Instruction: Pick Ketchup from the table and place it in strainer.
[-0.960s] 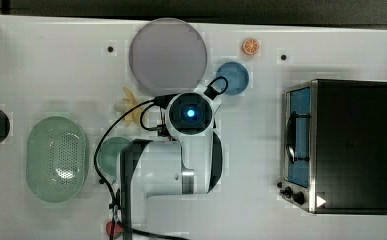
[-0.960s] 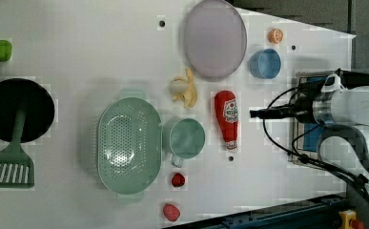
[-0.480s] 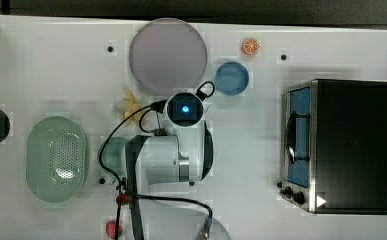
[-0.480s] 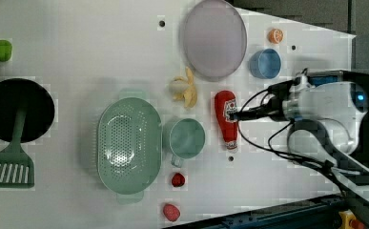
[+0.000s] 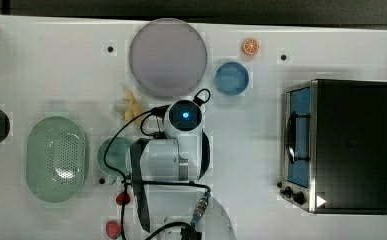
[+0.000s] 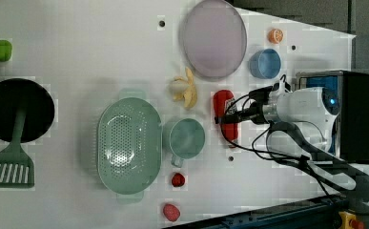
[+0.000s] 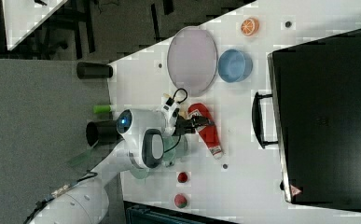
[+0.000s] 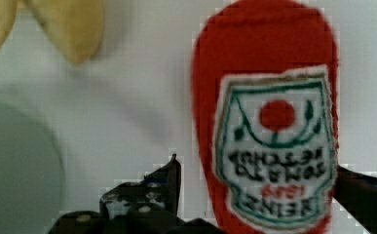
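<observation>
Arm now lower over the table (image 5: 331,30) than a second ago, with the gripper (image 6: 230,114) brought down towards the ketchup (image 6: 223,102) from above it. Jaws spread wide, straddling the ketchup in the wrist view (image 8: 269,122), one finger (image 8: 164,187) on each flank, nothing grasped yet. Taken as the close of the approach: descent and closure remaining before any lift. Ketchup flat on the table between the banana (image 6: 186,89) and the toaster (image 6: 358,114), just beside the cup (image 6: 187,138); strainer (image 6: 128,145) beyond the cup, empty.

Top view: ketchup hidden beneath the arm, strainer (image 5: 56,157) plain at the top view's left. Right view: ketchup (image 7: 207,128) exposed along its length, gripper (image 7: 197,122) over its wider end. Wrist view: white label readable, centred between the fingers.
</observation>
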Available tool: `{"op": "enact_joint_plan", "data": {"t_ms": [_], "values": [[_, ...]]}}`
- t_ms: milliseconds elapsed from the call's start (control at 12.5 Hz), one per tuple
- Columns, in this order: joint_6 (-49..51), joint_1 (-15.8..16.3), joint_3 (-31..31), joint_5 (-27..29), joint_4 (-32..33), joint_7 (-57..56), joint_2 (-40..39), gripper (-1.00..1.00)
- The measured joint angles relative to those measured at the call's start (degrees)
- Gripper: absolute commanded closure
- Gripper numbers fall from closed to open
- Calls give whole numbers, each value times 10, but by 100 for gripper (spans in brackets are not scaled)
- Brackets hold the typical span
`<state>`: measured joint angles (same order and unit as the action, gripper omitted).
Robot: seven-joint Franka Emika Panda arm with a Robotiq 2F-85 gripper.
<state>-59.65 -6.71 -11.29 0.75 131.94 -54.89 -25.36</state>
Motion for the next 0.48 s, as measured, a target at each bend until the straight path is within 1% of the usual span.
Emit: {"op": "enact_joint_plan", "data": {"t_ms": [240,480], "values": [[-10,6,8,1,6,0,-5,-21],[-13,5,8,-2,7,0,7,-21]]}}
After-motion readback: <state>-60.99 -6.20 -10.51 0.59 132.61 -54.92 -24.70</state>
